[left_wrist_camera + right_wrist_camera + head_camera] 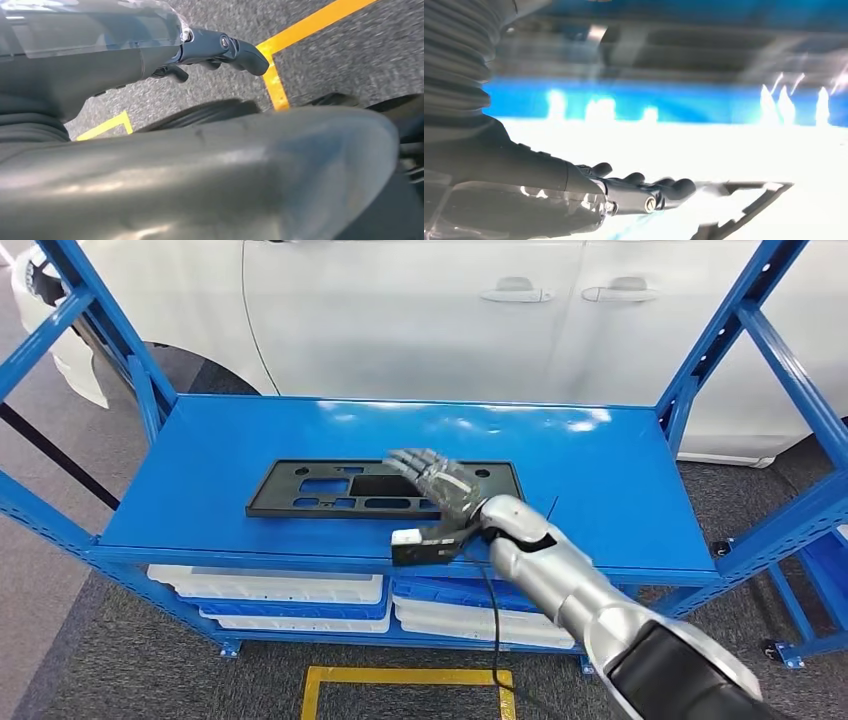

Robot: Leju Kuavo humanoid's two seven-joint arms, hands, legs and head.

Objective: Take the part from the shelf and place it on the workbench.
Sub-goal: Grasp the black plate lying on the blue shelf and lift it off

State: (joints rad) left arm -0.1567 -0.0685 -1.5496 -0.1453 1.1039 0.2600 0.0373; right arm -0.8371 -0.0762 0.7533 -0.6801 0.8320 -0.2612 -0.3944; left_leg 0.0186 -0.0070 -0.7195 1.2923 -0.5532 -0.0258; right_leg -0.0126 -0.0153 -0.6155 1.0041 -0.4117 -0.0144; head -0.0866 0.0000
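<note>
Lying flat on the blue shelf [250, 450], black plastic part [320, 490]; right hand [435, 485] is hovering over it, fingers [415, 465] spread, grasping nothing. Left hand [220, 50] is hanging, fingers open, empty.

right hand [436, 483] extended, fingers spread

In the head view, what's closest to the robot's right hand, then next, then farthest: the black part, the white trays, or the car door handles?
From the right hand:
1. Black part, right under the fingers on the blue shelf.
2. White trays, on the lower level, toward the robot.
3. Car door handles, far behind the shelf.
</note>
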